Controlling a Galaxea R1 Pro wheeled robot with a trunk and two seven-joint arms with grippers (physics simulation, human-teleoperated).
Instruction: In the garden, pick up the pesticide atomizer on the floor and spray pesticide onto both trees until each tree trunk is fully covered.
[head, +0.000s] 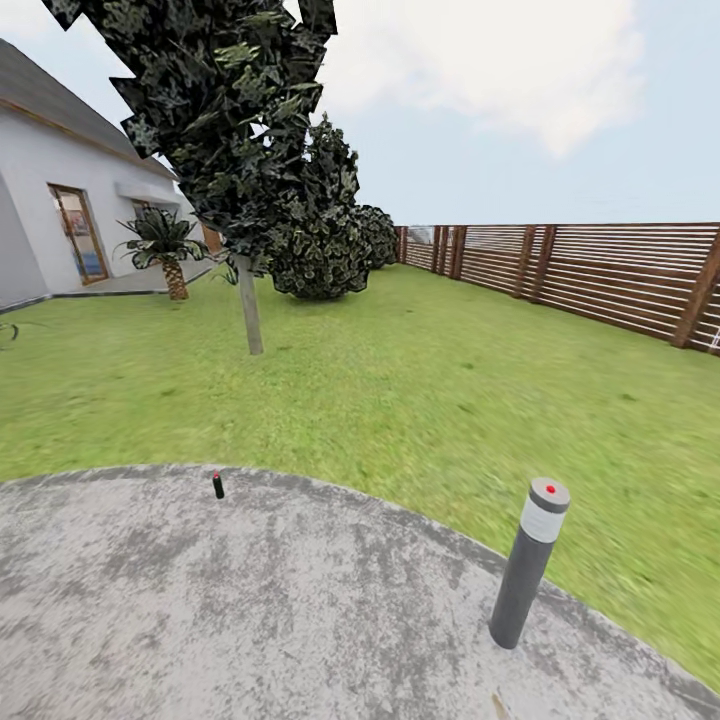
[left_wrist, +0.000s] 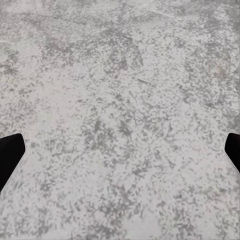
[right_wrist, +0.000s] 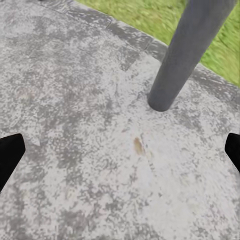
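Note:
The pesticide atomizer (head: 528, 565) is a slim dark-grey cylinder with a pale band and a red dot on its cap. It stands upright on the grey concrete floor (head: 300, 610) near the curved edge, at the right. In the right wrist view its lower body (right_wrist: 180, 65) rises from the paving a short way ahead of my right gripper (right_wrist: 120, 152), which is open and empty. My left gripper (left_wrist: 120, 152) is open too, over bare blotched paving (left_wrist: 120, 90). The trees and one pale trunk are in view.
A small black object with a red top (head: 218, 485) stands at the paving's far edge. On the lawn (head: 420, 390) are a near-black cone-shaped tree (head: 250, 310), round dark bushes (head: 320, 250) and a small palm (head: 165, 250). A brown slat fence (head: 600, 275) runs along the right, a white house (head: 60, 210) at the left.

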